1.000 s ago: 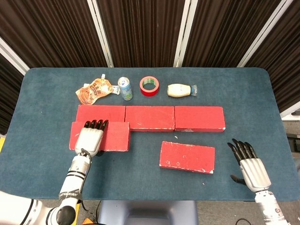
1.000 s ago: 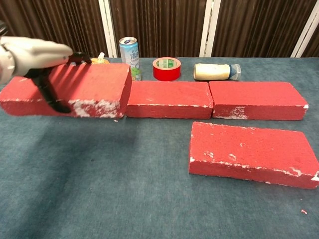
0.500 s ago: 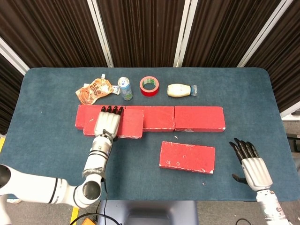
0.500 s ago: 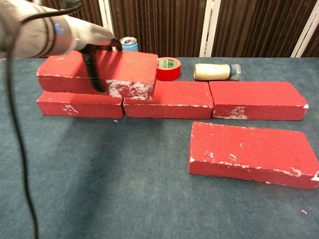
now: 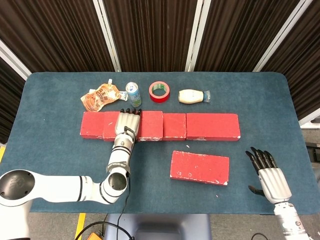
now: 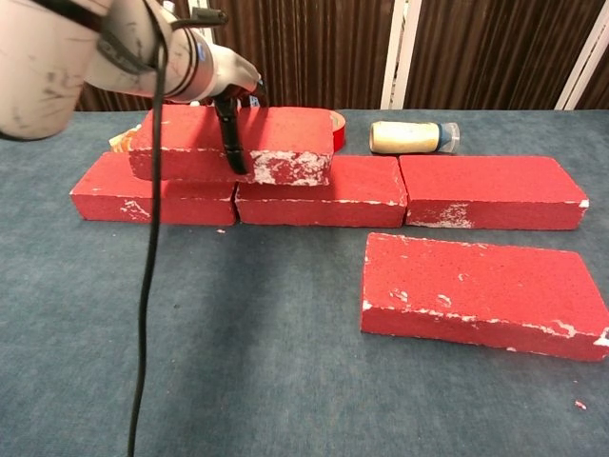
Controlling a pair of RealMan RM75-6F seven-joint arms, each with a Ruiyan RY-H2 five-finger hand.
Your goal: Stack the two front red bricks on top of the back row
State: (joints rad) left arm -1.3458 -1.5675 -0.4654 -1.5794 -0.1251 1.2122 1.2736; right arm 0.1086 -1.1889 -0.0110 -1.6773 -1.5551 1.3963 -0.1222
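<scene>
One red brick (image 6: 276, 143) gripped under left hand (image 5: 126, 124), atop back row (image 6: 476, 190), right hand (image 5: 270, 177) spread

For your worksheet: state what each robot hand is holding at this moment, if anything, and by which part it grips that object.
The left hand grips a red rectangular brick across its middle, thumb on the front face. The right hand holds nothing.

Three bricks form a back row (image 5: 210, 126) across the table (image 5: 45, 165); a lifted brick (image 6: 285, 148) sits on its left part, another brick (image 5: 199, 167) lies toward the front edge
</scene>
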